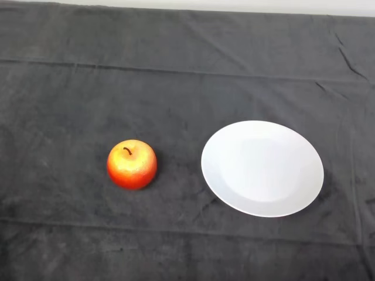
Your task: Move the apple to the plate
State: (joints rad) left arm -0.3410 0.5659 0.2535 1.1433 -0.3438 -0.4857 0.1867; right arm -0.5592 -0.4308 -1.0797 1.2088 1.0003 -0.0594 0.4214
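Observation:
A red and yellow apple (132, 164) with a short dark stem stands upright on the dark cloth, left of centre. A round white plate (262, 168) lies flat to its right, a short gap between them. Nothing rests on the plate.
The dark cloth (176, 76) covers the whole table, with creases running across it at the back and near the front. A pale strip (234, 4) shows beyond the table's far edge.

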